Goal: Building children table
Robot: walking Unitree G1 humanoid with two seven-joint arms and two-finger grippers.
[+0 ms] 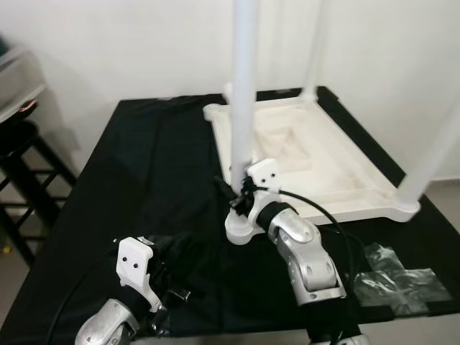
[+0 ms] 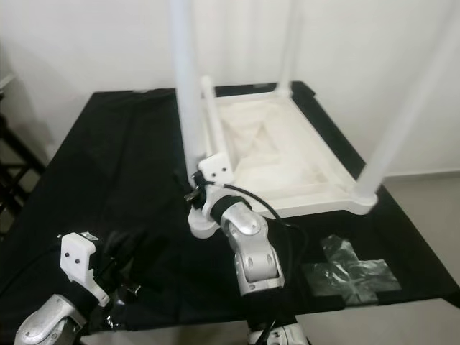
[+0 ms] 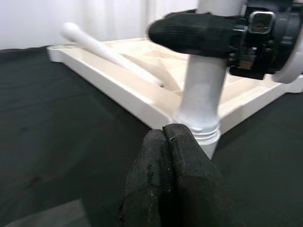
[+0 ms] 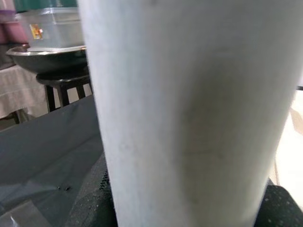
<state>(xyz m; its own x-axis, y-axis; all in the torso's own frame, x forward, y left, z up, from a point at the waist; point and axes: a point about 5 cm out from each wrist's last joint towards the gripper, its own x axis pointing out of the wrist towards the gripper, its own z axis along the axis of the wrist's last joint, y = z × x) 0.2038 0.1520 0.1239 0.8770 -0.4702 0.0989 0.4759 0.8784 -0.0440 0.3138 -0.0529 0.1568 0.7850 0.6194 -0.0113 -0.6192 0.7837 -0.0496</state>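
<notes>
The white children's table [image 1: 338, 180] lies upside down on a black-covered worktop. Three legs stand upright in its corners: the near left leg [image 1: 243, 93], a far leg [image 1: 314, 50] and the near right leg [image 1: 431, 158]. A loose leg [image 2: 213, 122] lies slanted inside the tabletop. My right gripper [image 1: 241, 195] is shut on the near left leg just above its socket; its black finger [image 3: 194, 33] wraps the post. My left gripper [image 3: 165, 135] is shut and empty, low over the cloth a short way in front of that corner, and appears at the lower left [image 1: 172, 284].
A crumpled clear plastic bag [image 1: 395, 280] lies on the cloth at the near right. A black stool [image 1: 21, 151] with a metal bowl [image 4: 42, 54] and a plastic container [image 4: 52, 26] stands off the worktop's left side. A white wall is behind.
</notes>
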